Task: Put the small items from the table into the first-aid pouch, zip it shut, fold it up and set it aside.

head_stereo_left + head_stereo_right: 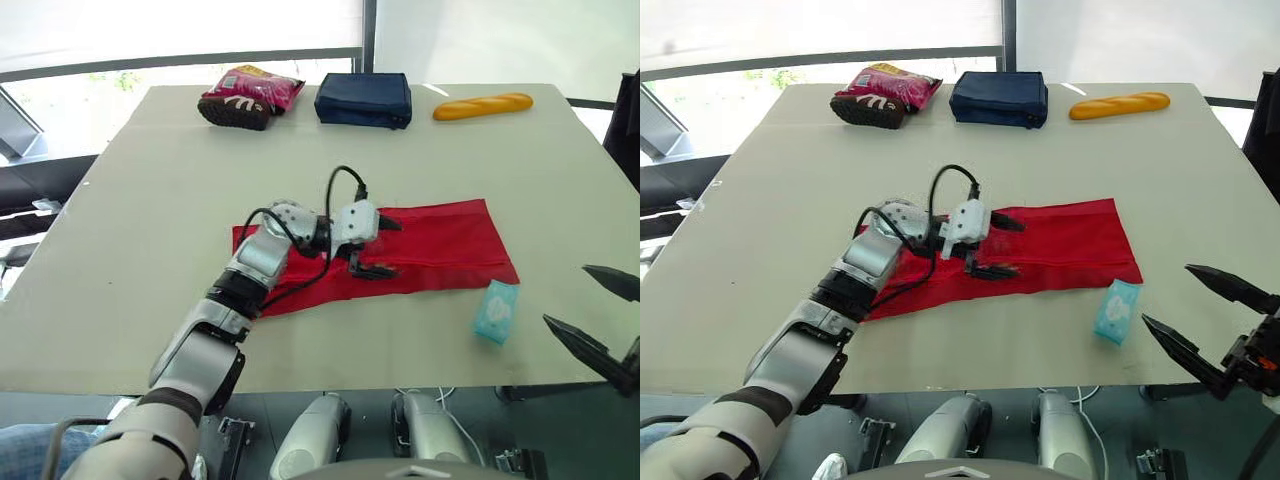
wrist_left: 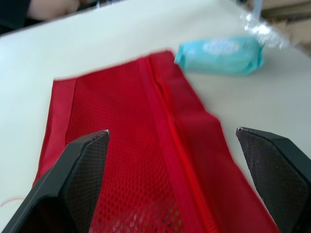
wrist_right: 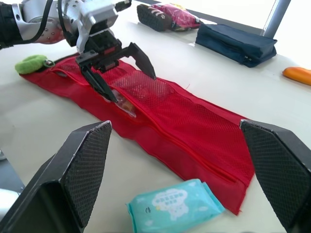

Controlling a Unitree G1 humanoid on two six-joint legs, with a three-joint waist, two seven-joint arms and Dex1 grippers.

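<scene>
Pouch: the long red mesh fabric first-aid pouch [image 1: 450, 240] lies unrolled and flat in the middle of the pale table [image 1: 150, 200], with its zipper running along its length
How the pouch handles: I judge it light, soft and floppy, so it can wrinkle or slide when pushed; a corner hem or the zipper edge looks the best place to take hold, with 1 end pressed down
Packet: the small light-blue plastic packet of tissues [image 1: 496, 311] lies on the table just beside the pouch's right end, near the front edge
How the packet handles: probably light and squashy, with slippery film; a hold across its narrow width seems safest
Left arm: stretched forward over the pouch's left half; the left gripper [image 1: 390, 247] has its 2 fingers wide apart, 1 raised above the mesh and 1 low at the zipper line, and I see nothing held
Right arm: low at the table's right front edge; the right gripper [image 1: 1168, 295] has its fingers wide apart and empty, pointing toward the packet
Other: a small green soft thing [image 3: 30, 63] lies at the pouch's left end; what it is I cannot tell
</scene>
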